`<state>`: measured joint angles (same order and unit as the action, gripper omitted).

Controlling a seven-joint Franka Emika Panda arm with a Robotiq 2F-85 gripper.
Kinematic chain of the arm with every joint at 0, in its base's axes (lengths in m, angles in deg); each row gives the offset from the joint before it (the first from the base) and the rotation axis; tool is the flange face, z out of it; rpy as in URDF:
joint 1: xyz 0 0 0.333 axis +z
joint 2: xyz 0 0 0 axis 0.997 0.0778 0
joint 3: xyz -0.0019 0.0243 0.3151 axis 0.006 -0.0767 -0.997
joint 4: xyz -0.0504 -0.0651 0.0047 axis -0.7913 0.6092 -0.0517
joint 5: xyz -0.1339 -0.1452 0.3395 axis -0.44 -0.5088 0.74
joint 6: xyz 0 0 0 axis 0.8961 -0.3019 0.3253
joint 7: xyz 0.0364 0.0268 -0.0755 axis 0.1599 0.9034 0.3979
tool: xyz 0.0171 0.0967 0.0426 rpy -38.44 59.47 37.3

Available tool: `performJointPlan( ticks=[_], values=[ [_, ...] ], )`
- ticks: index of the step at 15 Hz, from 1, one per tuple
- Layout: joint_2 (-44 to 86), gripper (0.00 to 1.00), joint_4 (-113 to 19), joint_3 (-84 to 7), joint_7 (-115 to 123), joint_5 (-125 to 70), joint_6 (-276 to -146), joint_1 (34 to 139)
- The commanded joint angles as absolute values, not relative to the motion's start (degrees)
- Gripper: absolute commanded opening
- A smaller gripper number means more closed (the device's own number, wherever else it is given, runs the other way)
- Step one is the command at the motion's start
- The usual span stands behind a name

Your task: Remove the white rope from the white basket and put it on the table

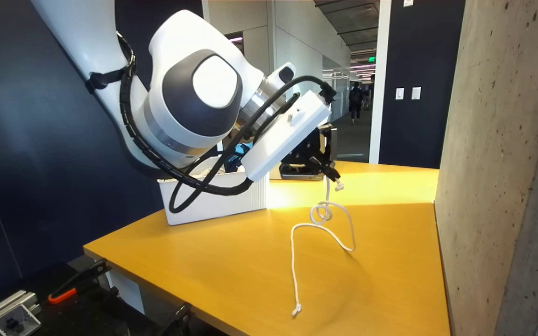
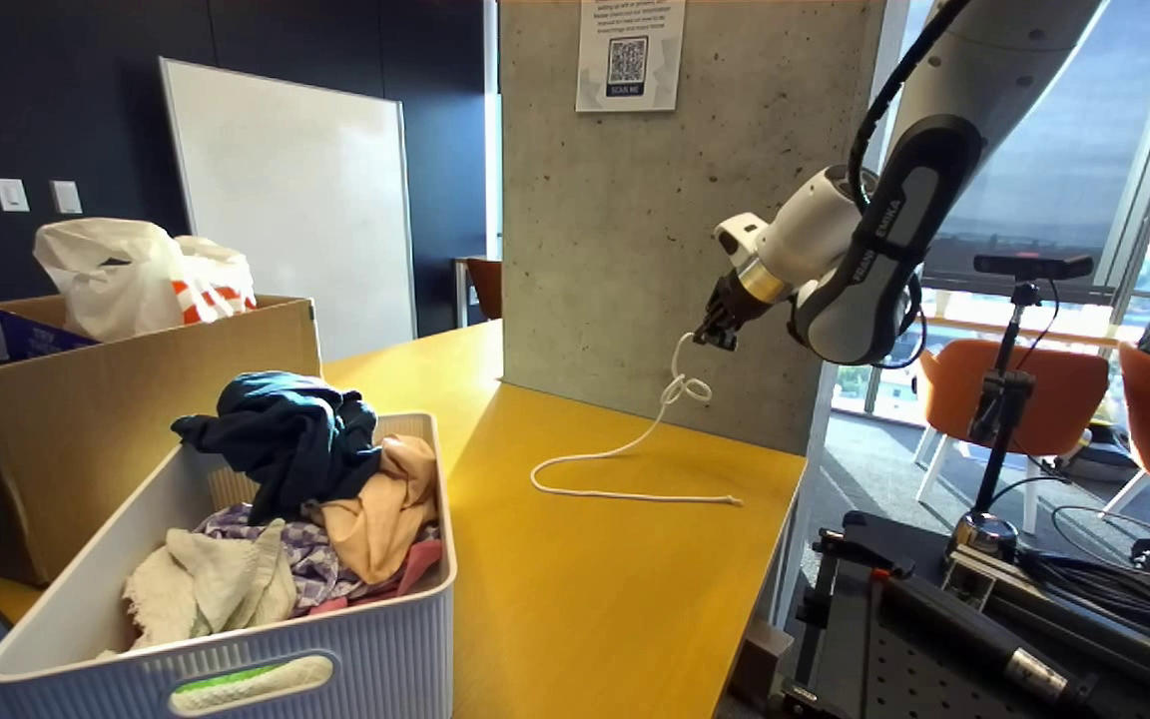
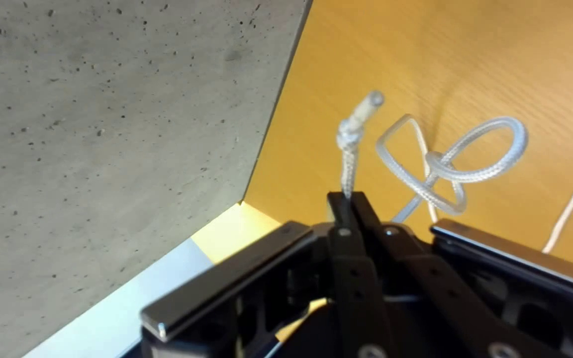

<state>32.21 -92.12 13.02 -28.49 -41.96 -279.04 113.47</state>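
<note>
A dark wall (image 2: 46,100) is backing the rm & a tall window (image 2: 1104,180) is letting in daylight. A concrete pillar (image 2: 595,250) is rising right beside the table (image 2: 555,619), whose smooth yellow-orange wood top is catching a bright patch of light. A white arm (image 1: 213,107) is hanging over that top, well apart from the basket (image 2: 385,649), prob. so the load can settle on wood w/o dropping back in. Orange chairs (image 2: 1059,399) are standing farther off. A brown box w/ plastic bags (image 2: 116,280) in it is sitting just beside the basket, which is holding heaped cloths (image 2: 286,439), prob. b/c the job is only calling for the rope (image 2: 635,495). The gripper (image 3: 347,196) is clenching the rope near one end, likely so the rest can hang free; lowering & letting go are prob. all that's remaining. The rope is lying outside the basket: its upper part is dangling in loose curls, its lower run is apparently resting on the table. Smallest, a knotted tip (image 3: 350,134) is poking out past the grip, & a far knot (image 1: 296,308) is ending the tail.
</note>
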Motion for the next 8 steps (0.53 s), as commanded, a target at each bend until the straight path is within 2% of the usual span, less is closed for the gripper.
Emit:
performJointPlan(
  ticks=[1,8],
  values=[
    [26.21,0.01,-98.3,10.01,-37.63,-47.09,-286.88,109.01],
    [14.39,0.01,-101.86,9.49,-41.47,-65.47,-281.18,106.98]
  ],
)
